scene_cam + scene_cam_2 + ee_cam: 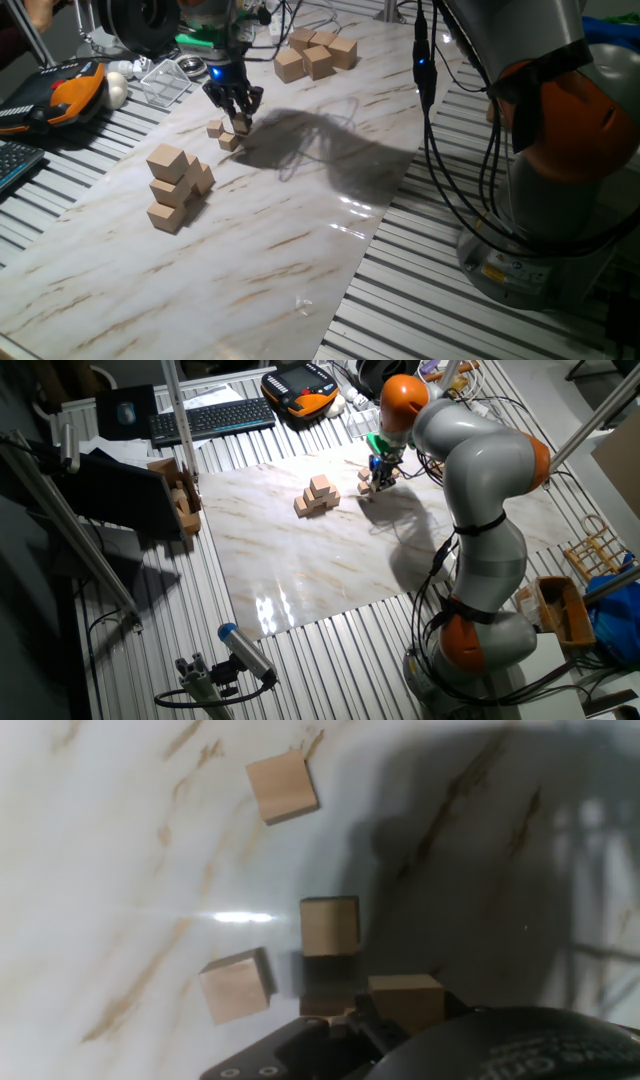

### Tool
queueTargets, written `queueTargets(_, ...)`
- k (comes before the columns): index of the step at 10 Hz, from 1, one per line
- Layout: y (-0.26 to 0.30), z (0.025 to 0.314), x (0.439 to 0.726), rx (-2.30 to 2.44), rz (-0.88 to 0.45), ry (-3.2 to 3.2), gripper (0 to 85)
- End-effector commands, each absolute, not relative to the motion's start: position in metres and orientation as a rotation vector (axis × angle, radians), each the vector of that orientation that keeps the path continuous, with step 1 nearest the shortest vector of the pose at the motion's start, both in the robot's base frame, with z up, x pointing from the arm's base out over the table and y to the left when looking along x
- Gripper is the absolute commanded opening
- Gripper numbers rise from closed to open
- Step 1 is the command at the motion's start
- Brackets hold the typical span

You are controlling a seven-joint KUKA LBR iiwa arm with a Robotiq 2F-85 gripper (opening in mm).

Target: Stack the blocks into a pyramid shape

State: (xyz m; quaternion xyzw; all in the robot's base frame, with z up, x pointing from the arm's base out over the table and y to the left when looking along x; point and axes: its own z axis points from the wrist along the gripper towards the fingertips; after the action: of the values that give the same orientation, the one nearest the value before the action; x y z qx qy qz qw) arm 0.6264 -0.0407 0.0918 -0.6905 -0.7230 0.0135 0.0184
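While the arm reaches down, its jaws clasp a tiny block (241, 124) — just above the table (300, 230).

Arm bent over, gripper low at the tabletop

The grey and orange arm (470, 490) reached from its base at the table edge, elbow raised, wrist turned straight down. The gripper (238, 122) pointed down with its dark fingers (228, 102) drawn close together, closed on a small block (240, 123).

1. Your tool (238, 112) hangs over the marble counter (290, 240), fingers pinching a tiny block (241, 124).
2. Two more tiny blocks (222, 134) lie just beside it.
3. Larger cubes (176, 186) are piled nearer you.
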Motion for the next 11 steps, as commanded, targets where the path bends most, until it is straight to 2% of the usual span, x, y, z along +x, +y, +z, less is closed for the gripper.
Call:
queueTargets(1,-0.039,0.095,0.630,-2.171,0.047,-2.243,0.0)
queueTargets(7,-0.036,0.083,0.650,-2.214,-0.009,-2.271,0.0)
queueTargets(11,-0.035,0.073,0.652,-2.195,-0.043,-2.268,0.0)
